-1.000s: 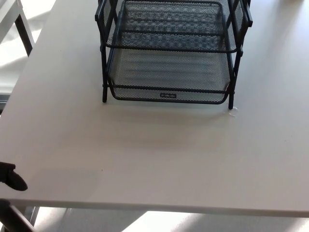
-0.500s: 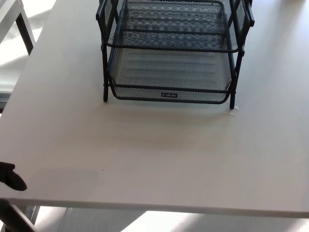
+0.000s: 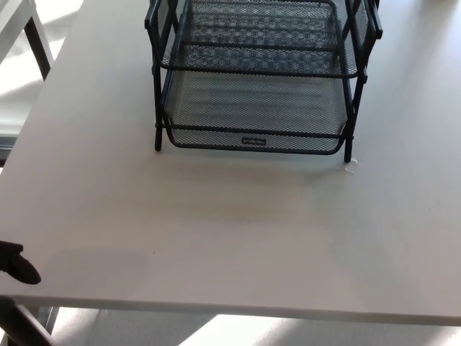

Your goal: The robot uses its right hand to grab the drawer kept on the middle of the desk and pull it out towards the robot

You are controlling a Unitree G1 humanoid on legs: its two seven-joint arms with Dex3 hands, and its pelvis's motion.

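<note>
- The black wire-mesh drawer rack [image 3: 256, 79], a stacked set of sliding trays in a thin metal frame, stands at the far middle of the pale grey desk [image 3: 216, 238], its open front facing the robot, presumably so a tray can be drawn straight toward it.
- The lowest mesh tray [image 3: 252, 108] sits pushed in, its front rim level with the frame's front legs; nothing shows the pull as begun.
- The right hand is not in view, so I cannot tell how far its fingers are spread or whether it has hold of anything.
- Only a black rounded part of the left hand [image 3: 16, 265] shows, at the desk's near edge; the rack lies well beyond it and off toward the right-hand side. Whether its fingers are apart cannot be told.
- A small label plate [image 3: 253, 141] sits at the middle of the tray's front rim; its writing is too small to read.
</note>
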